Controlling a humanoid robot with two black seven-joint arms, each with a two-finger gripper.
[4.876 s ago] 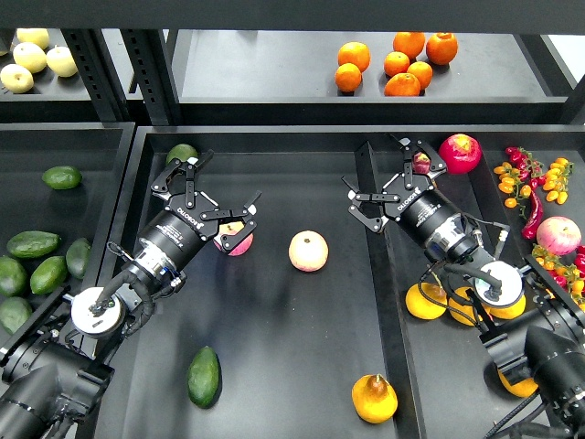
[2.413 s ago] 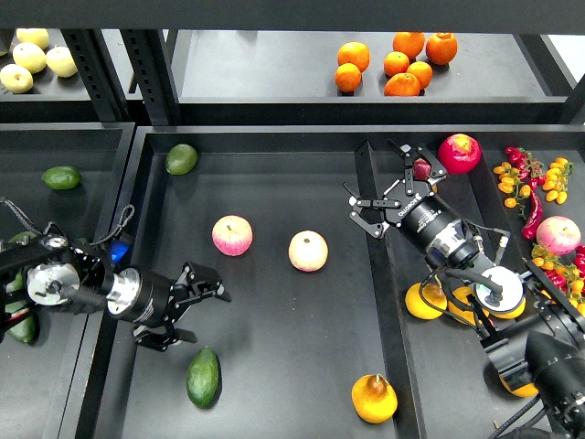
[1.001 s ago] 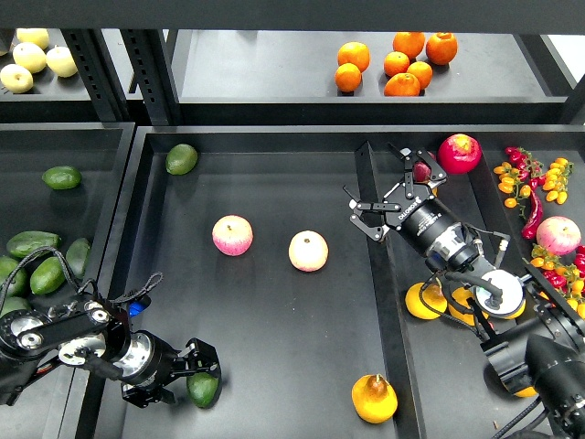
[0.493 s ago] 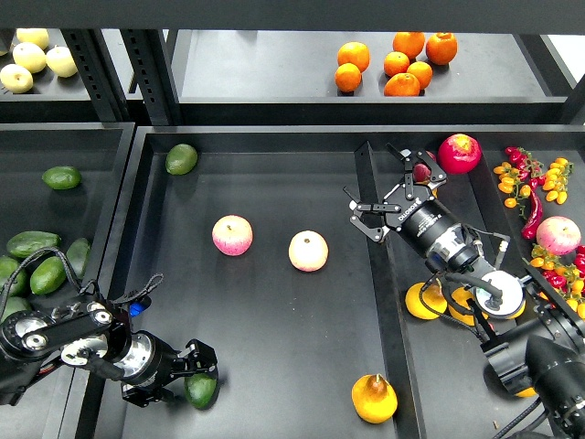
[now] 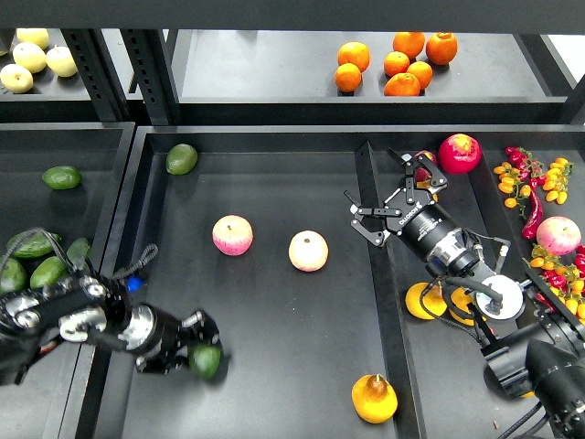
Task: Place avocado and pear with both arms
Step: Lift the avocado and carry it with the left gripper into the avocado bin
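The dark green avocado (image 5: 207, 361) is held between the fingers of my left gripper (image 5: 199, 352), low at the front left of the big black tray (image 5: 274, 174); both look motion-blurred. The yellow-orange pear (image 5: 375, 399) lies at the tray's front, right of the middle, with no gripper near it. My right gripper (image 5: 391, 197) is open and empty, hovering over the divider at the tray's right side, far above the pear in the view.
Two pink-yellow apples (image 5: 232, 235) (image 5: 308, 251) lie mid-tray. A smaller lighter avocado (image 5: 181, 158) sits at the back left. The left bin (image 5: 55, 146) holds several avocados; the right bin holds pears (image 5: 426, 300), a red fruit (image 5: 459, 153) and small tomatoes. Oranges (image 5: 393, 64) sit on the shelf.
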